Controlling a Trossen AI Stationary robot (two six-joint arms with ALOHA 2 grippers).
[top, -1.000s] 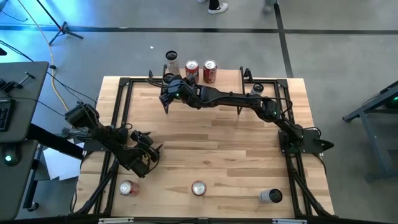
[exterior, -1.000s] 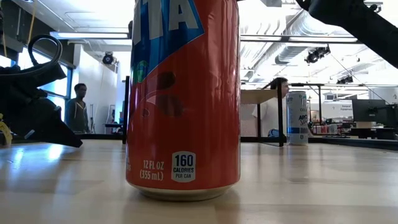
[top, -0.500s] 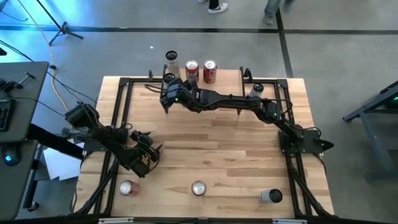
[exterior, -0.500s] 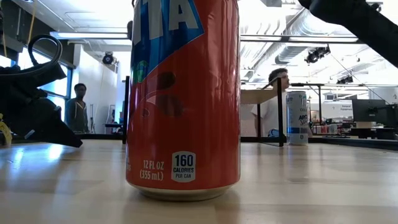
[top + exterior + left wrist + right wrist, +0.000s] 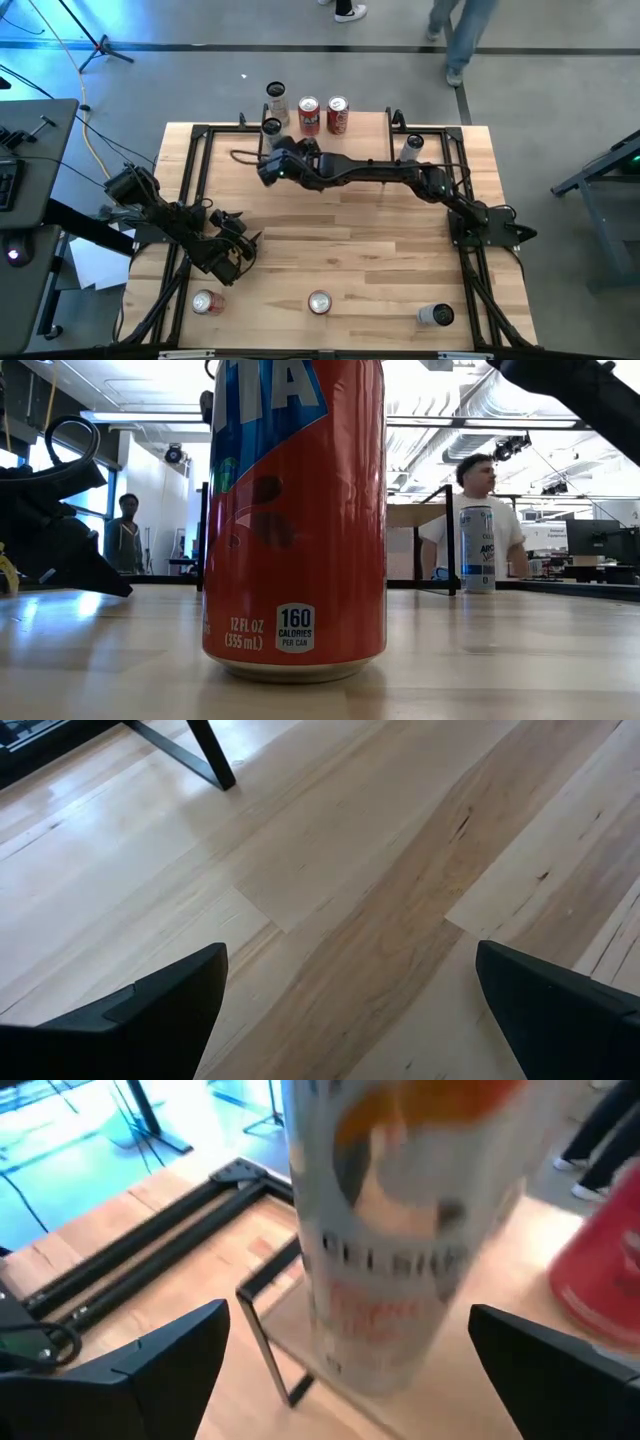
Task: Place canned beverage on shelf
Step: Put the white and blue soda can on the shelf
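While the tall white slim can (image 5: 400, 1230) stands upright at one end of the low wooden shelf on thin black legs (image 5: 290, 1355), the right gripper (image 5: 268, 160) sits just before it with its fingers spread wide, holding nothing. Next along that shelf stand two red cans (image 5: 322, 115), and a fourth can (image 5: 275, 97) rises just behind the white one. Around the shelf spreads the pale plank tabletop with black rails (image 5: 350, 250). Well apart from the shelf, the left gripper (image 5: 240, 255) hovers fully open and empty, with three more cans (image 5: 319, 302) lined along the near edge. Beyond lies grey floor, where a person (image 5: 480, 510) passes under bright ceiling lights.
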